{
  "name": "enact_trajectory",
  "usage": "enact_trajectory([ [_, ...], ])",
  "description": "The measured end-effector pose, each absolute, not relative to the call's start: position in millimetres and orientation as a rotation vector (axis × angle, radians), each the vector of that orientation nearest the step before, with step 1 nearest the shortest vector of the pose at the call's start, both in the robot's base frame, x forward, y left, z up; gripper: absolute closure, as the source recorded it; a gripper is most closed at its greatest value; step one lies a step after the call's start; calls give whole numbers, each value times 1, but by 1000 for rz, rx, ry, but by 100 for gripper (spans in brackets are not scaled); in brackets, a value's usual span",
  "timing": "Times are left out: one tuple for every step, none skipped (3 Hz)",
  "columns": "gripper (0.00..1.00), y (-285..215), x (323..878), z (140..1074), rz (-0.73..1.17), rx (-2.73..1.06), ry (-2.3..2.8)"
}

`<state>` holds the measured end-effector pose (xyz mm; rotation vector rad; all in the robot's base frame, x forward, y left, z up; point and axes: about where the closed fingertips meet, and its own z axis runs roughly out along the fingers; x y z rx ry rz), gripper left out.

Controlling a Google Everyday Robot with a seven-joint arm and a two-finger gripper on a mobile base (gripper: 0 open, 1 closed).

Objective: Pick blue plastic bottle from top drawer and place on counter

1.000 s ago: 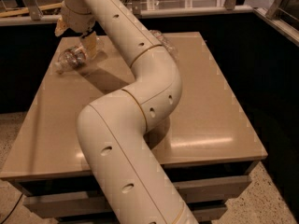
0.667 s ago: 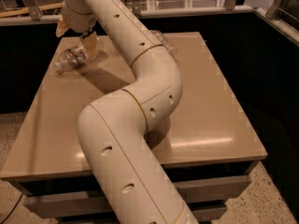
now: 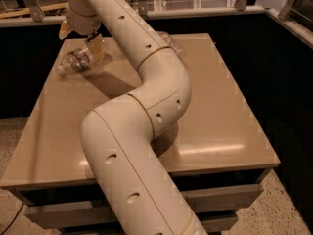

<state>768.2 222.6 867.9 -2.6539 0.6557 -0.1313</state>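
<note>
Now the gripper (image 3: pixel 80 44) hangs over the 11 o'clock corner of the counter (image 3: pixel 210 106), jaws spread wide, the blue plastic bottle (image 3: pixel 74 62) lying on its side just below.

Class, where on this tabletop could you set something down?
Bare: right half of the smooth beige tabletop, beyond the white arm, and its near left corner. Crowded: the far left corner, where the claw hovers over the clear ribbed plastic bottle.
</note>
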Motion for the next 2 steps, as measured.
enact_trajectory([
  [21,222,768,862,-125,-2667,661],
  [24,223,769,860,-123,-2669,661],
])
